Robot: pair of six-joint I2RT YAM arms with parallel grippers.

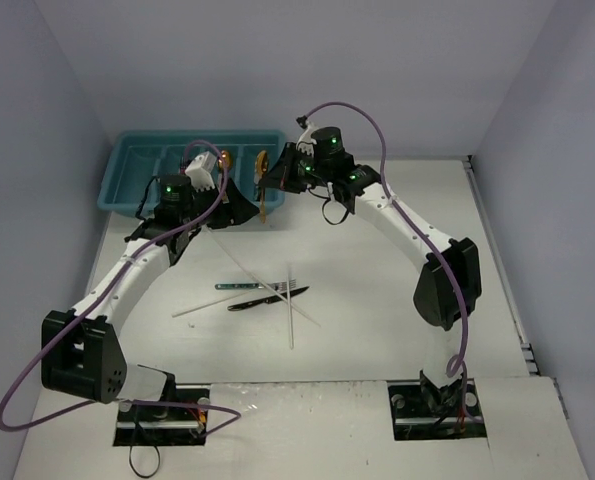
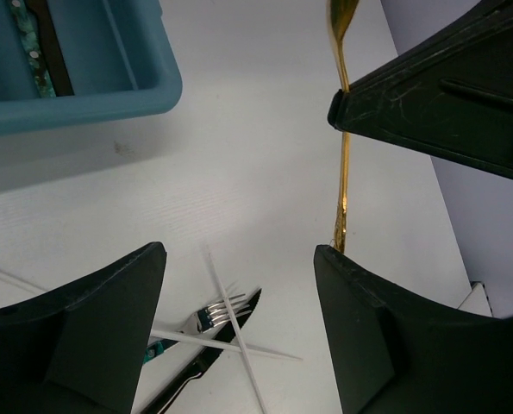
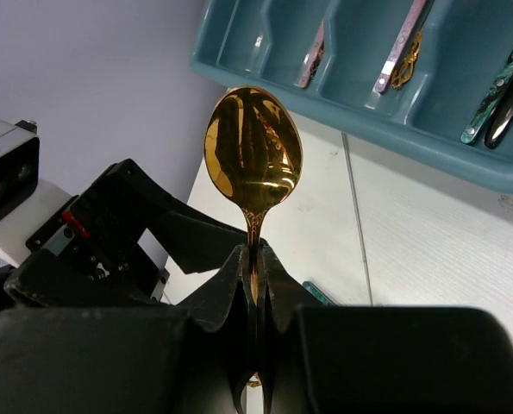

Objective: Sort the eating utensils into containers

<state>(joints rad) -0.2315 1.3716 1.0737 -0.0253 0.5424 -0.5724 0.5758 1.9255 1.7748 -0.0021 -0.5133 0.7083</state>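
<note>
Right gripper [image 3: 254, 263] fills the near view, its jaws clamped on the neck of a shiny gold metal spoon [image 3: 253, 142]. The bowl points toward the teal plastic cutlery tray [image 3: 411, 142], likely ready for a compartment. Left gripper [image 2: 239, 285] hangs beside the spoon's handle, jaws apart and empty. White chopsticks [image 1: 290, 315], a silver fork [image 1: 289, 289] and a black-handled knife [image 1: 252, 302] lie crossed on the white tabletop [image 1: 377, 330], well short of the tray, unsorted.

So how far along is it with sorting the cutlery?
A few pieces already lie in the teal tray. The right gripper grips a gold spoon near it. A teal-handled fork, black knife and white chopsticks wait on the table.
</note>
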